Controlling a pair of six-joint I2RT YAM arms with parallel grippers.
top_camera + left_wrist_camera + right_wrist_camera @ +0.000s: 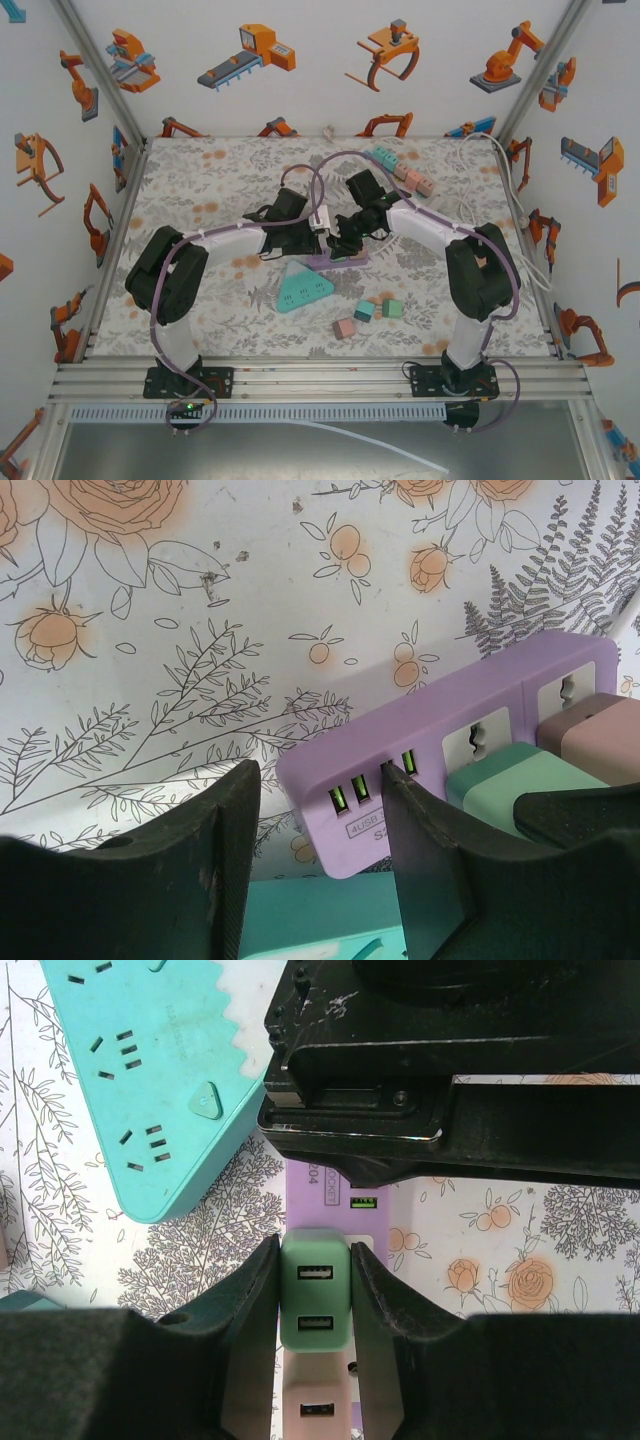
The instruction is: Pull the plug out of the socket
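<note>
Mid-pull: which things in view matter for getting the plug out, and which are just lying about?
In the job: green plug, clamped in the right tool; purple power strip it sits in; left tool at the strip's end.
Lying about: teal triangular socket block; pink plug beside the green one; small blocks in front; row of blocks at the back.

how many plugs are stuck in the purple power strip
2. A green plug, held in the right gripper, and a pink plug right beside it on the purple power strip. More could be hidden from view.
</note>
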